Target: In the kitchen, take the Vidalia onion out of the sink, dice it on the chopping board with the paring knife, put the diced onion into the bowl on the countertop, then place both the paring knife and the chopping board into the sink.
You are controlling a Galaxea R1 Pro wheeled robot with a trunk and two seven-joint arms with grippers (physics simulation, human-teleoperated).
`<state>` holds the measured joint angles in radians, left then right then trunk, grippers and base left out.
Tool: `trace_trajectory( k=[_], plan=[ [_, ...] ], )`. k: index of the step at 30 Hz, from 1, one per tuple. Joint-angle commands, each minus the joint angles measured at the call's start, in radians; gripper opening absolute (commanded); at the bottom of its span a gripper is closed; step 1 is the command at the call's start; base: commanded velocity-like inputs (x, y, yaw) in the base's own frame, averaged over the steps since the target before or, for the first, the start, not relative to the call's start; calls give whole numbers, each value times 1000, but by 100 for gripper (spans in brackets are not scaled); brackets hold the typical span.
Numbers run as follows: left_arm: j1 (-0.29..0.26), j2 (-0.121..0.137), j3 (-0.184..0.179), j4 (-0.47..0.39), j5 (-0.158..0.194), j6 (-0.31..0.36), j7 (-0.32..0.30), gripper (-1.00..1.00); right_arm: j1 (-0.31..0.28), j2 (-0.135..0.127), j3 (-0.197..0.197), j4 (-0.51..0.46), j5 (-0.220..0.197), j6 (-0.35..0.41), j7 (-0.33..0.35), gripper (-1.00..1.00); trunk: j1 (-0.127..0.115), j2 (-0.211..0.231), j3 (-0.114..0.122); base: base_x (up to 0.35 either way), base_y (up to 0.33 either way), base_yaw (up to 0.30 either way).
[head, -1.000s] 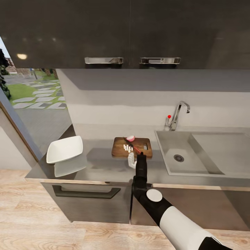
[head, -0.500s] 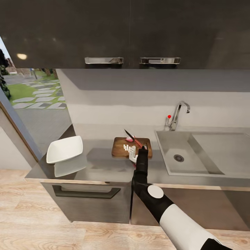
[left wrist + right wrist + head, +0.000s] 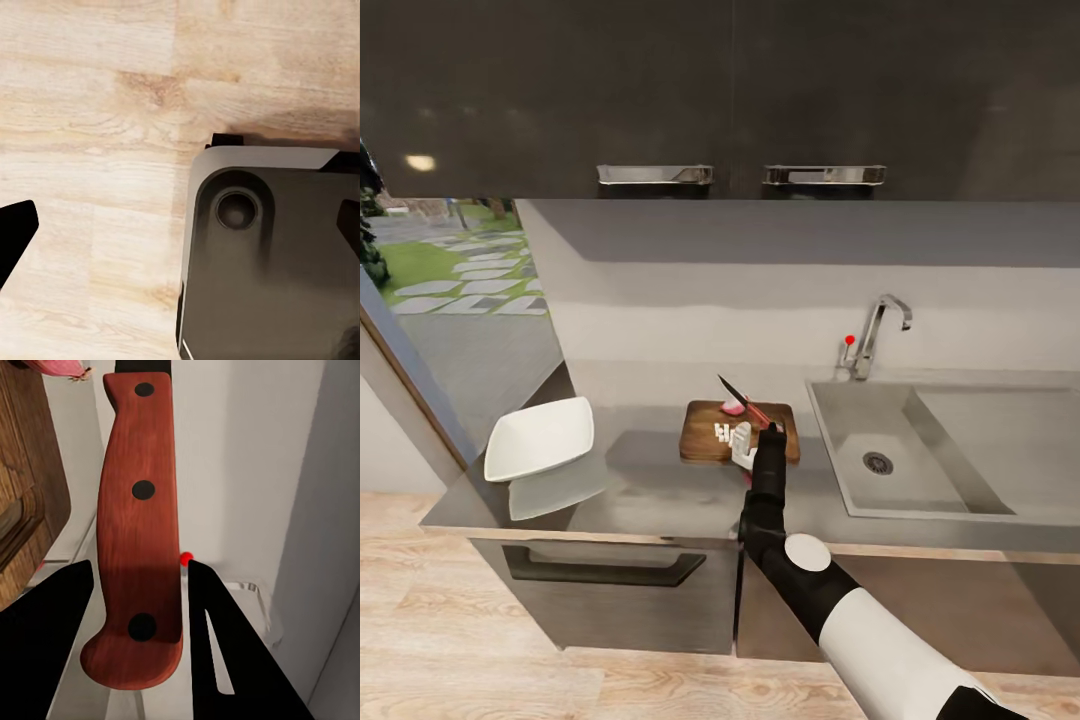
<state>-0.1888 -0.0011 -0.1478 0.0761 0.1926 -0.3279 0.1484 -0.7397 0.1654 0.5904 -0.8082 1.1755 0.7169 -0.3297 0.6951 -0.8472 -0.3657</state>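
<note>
The brown chopping board (image 3: 705, 443) lies on the grey countertop (image 3: 650, 480), left of the sink (image 3: 860, 430). On it sit a pinkish-red Vidalia onion piece (image 3: 732, 407) (image 3: 60, 366) and a cluster of small white diced onion cubes (image 3: 724, 431). My right gripper (image 3: 756, 438) (image 3: 139, 607) is shut on the paring knife (image 3: 745, 400); its red riveted handle (image 3: 139, 540) sits between the dark fingers (image 3: 45, 652). The dark blade slants up and left over the onion. The white bowl (image 3: 540, 438) rests at the counter's left end. My left gripper (image 3: 180, 232) hangs open above the floor.
The chrome tap (image 3: 882, 330) and its small red knob (image 3: 849, 339) stand behind the sink, whose drainboard (image 3: 1000, 440) runs to the right. Dark wall cabinets (image 3: 740, 90) hang overhead. A window (image 3: 450, 270) opens at the left. A grey part of my base (image 3: 270, 255) sits over the wooden floor (image 3: 90, 112).
A second ago the knife lay low on the board; now it is raised, blade slanting up over the onion. My right gripper moved slightly toward the board. The camera shifted a little.
</note>
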Motion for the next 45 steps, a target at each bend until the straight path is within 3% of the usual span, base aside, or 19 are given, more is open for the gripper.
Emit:
trace_trajectory(
  k=[1,45],
  plan=[
    [-2,0,-9,4,8,-6,0,100,-1,0,3,1,1,7,-1,-100,0,-1,-1,83,0,0],
    [-2,0,-9,5,8,-6,0,100,-1,-3,3,90,-3,6,6,-100,0,-1,-1,32,0,0]
  ],
)
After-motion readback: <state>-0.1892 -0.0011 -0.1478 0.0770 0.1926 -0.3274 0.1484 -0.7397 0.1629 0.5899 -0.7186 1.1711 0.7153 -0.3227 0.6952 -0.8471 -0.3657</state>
